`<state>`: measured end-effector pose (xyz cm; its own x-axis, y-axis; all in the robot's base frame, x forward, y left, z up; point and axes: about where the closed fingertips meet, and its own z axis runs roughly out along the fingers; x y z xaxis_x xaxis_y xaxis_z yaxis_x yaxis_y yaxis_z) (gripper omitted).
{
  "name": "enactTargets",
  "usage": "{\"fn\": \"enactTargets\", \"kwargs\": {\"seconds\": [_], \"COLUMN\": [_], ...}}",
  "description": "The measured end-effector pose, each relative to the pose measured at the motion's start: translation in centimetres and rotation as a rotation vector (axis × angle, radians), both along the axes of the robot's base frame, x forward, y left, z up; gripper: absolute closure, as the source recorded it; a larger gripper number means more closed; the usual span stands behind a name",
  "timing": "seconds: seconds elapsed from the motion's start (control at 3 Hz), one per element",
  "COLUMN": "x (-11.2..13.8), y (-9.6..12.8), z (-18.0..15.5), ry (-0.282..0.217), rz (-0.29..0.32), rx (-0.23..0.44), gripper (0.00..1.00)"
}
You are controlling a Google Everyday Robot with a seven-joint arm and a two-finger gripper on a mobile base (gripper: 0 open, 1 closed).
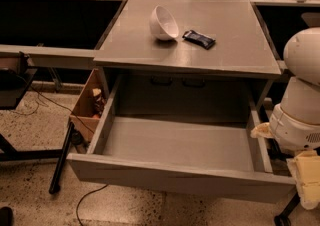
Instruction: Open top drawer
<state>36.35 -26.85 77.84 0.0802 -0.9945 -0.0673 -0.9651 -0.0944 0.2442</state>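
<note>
Gripper: the gripper (309,184) hangs low, just outside the right front corner of the top drawer (180,145). It is released.
Arm: the white arm (302,105) stands just beside the drawer's right wall and rises above it.
Drawer position: it is drawn far out from under the table, with its front panel (175,179) nearest the camera and its grey tray bare and open to view.
Progress: judged done or very nearly so, as little travel looks left.
Handling: likely a stiff, rigid box of moderate weight that slides straight on its runners. The flat matte face has no handle, so a pinch on it would probably slip.
Where to hold: the top edge of the front panel, hooked from inside the tray and near the middle. A pull from 1 corner could skew it on its runners.
Left of drawer: a wooden crate (89,101) on the floor, just beside the left wall.
Above and behind drawer: the table top (235,35) carries 1 white bowl (163,22) tipped on its side. 1 dark packet (199,39) lies near it, to the right.
</note>
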Motion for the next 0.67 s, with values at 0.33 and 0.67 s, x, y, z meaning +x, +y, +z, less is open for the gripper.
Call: {"fn": "enactTargets", "kwargs": {"seconds": [0.33,0.67], "x": [1.32,1.32], "y": [1.79,1.79], "z": [2.37,2.37], "ry": [-0.117,-0.117], "rz": [-0.029,-0.029], "rx": [0.026,0.026], "gripper": [0.00,0.00]}}
